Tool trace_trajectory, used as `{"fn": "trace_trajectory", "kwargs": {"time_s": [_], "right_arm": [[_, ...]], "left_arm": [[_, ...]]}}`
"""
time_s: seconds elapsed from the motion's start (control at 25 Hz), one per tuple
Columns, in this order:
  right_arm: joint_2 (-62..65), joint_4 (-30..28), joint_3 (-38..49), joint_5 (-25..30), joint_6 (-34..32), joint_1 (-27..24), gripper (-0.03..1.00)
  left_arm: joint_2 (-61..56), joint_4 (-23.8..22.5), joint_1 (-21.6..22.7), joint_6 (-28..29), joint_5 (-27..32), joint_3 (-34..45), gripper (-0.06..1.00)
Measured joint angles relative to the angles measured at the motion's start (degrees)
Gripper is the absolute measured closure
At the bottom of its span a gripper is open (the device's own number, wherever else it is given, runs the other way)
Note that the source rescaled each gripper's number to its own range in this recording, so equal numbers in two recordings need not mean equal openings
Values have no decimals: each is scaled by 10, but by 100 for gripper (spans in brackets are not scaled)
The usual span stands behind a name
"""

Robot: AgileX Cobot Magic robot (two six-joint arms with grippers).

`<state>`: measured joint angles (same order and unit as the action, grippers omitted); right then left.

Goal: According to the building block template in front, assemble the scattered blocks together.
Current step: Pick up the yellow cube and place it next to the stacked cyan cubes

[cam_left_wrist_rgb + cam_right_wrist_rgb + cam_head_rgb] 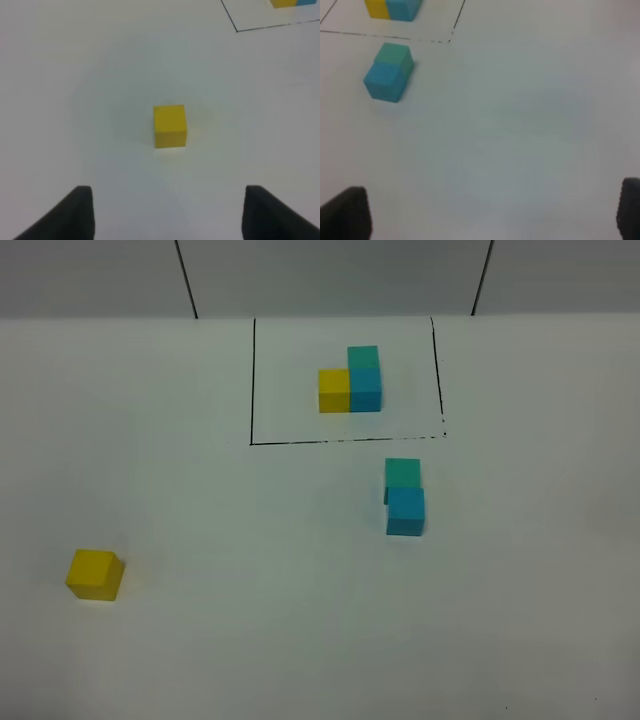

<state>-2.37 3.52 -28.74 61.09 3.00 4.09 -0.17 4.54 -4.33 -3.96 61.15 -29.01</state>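
The building block template point(351, 382) is a yellow, blue and teal cluster inside a thin black rectangle at the far middle of the white table. Of the scattered blocks, the yellow cube point(95, 575) sits alone at the near left. The teal cube point(403, 474) and the blue cube point(406, 512) stand touching at right of centre, with the teal one farther back. In the left wrist view the yellow cube point(170, 126) lies ahead of my open left gripper point(167, 216). My right gripper point(487, 215) is wide open and empty, well short of the blue cube point(385, 82) and teal cube point(395, 54).
The white table point(250, 640) spreads to all sides. Two dark seams point(186, 280) run down the back wall. The black frame line point(270, 25) shows in the left wrist view, and a frame corner point(451, 40) in the right wrist view. Neither arm appears in the high view.
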Motion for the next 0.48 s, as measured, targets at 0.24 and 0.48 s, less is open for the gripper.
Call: {"fn": "trace_trajectory", "kwargs": {"time_s": [0.24, 0.48], "right_arm": [[0, 6, 0, 0, 0, 0, 2], [0, 6, 0, 0, 0, 0, 12]], "left_arm": [[0, 0, 0, 0, 0, 0, 55], [0, 0, 0, 1, 0, 0, 55]]}}
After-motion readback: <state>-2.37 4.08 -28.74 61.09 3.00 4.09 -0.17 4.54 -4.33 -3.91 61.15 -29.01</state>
